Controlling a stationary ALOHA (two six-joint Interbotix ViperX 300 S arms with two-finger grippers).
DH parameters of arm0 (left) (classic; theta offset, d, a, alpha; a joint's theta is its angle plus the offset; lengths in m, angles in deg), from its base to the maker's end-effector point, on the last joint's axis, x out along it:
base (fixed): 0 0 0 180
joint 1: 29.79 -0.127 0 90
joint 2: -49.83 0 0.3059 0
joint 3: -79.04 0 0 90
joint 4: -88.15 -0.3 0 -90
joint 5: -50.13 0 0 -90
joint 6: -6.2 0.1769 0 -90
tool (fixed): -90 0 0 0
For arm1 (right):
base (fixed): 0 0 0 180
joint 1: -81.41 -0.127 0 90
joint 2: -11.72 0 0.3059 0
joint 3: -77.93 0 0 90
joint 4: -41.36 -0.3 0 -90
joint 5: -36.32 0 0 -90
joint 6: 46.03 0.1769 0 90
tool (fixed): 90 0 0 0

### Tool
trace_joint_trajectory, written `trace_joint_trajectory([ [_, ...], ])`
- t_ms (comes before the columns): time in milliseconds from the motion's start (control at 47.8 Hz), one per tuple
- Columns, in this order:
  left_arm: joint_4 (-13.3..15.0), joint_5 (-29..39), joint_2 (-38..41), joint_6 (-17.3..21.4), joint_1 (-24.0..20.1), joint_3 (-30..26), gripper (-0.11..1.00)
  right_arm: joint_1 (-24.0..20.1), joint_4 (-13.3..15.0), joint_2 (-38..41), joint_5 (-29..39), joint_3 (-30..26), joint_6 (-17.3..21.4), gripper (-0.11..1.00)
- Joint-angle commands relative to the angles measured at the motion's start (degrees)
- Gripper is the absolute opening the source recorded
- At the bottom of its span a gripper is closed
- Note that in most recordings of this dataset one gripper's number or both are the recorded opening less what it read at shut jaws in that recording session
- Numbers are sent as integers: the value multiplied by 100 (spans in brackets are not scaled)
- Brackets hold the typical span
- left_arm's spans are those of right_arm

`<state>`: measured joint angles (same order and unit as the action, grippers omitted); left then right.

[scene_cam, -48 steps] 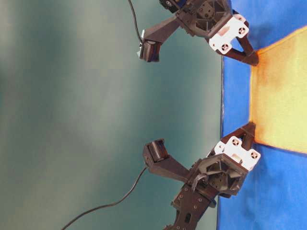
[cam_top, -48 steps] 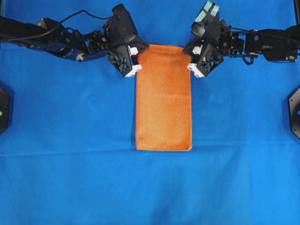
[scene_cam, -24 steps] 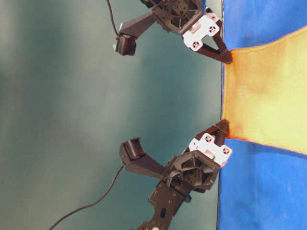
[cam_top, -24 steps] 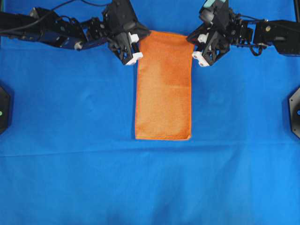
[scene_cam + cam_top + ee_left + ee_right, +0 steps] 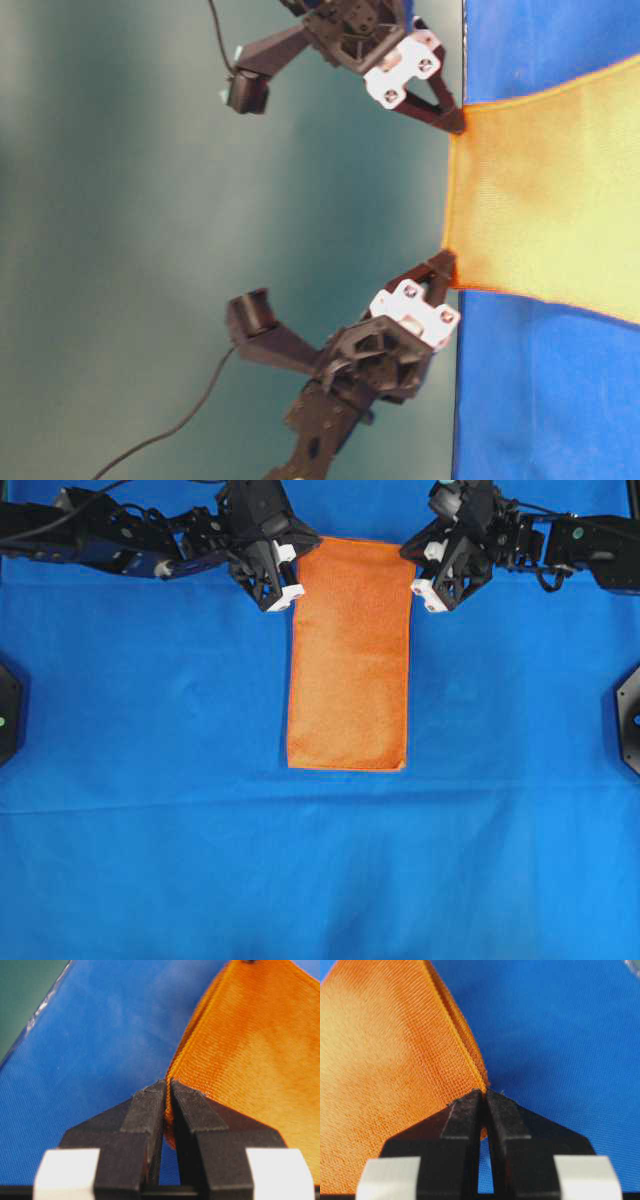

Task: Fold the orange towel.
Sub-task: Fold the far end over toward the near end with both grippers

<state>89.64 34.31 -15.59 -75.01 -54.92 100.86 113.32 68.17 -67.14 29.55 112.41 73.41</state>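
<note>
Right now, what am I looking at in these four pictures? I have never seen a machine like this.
You see two robot arms at a table covered with a blue cloth. One picture looks straight down, one looks from table height and appears turned sideways, and two come from small cameras on the arms' wrists. Each arm ends in a two-fingered pincer. The left gripper and the right gripper each pinch a far corner of the orange towel, which looks already folded into a long strip. The wrist views show the black fingers closed on its layered edge. The table-level view shows that end lifted off the table.
</note>
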Motion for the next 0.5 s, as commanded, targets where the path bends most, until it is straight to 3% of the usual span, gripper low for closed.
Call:
trace_joint_trajectory([
  [0, 9, 105, -448, 18, 141, 35, 2, -114, 0, -334, 44, -9, 26, 3],
  [272, 9, 466, -1125, 0, 703, 413, 2, -949, -53, -1125, 747, 176, 105, 3],
  [482, 9, 501, -1318, -158, 1389, 756, 2, -1661, -396, -1397, 967, 448, 105, 3],
])
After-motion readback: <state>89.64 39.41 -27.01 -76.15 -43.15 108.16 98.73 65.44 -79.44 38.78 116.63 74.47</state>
